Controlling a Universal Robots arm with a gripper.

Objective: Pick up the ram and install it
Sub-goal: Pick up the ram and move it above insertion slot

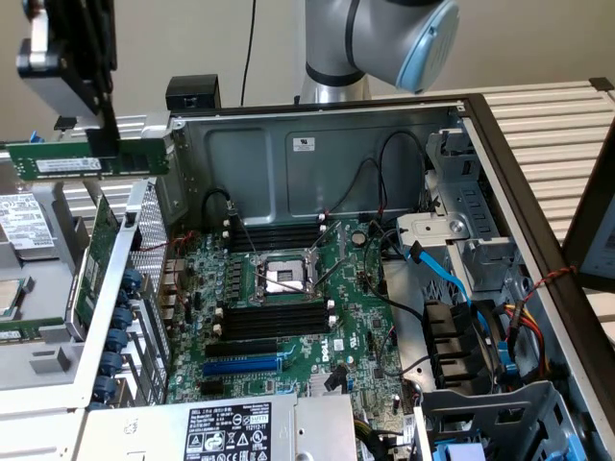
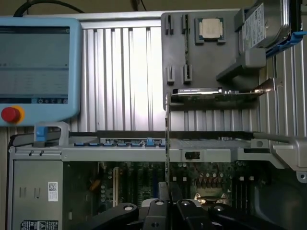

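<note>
1. Closest to the wrist lens: black hand, clamped on the ram, seen there edge-on as a thin upright line
2. Upper left of the exterior view's frame: same hand pinching the ram partway along its upper edge, green stick held level and raised above the case wall, well apart from the motherboard
3. Done, judging by this: the pick-up, with the ram off any support and carried in the air
4. Left, judging by this: the install; black memory slots beside the processor socket all bare, no stick seated, ram not yet over them
5. Writing on the ram: small white label, print too fine to read
6. Lower edge of the exterior view's frame: black-and-white sticker on the power supply, rows of symbols and text, none legible; white sticker on the case's back panel likewise unreadable
7. Elsewhere in the wrist view: pendant with a red button, bare processor chip in a grey tray, labelled drive; no brand name made out there
</note>
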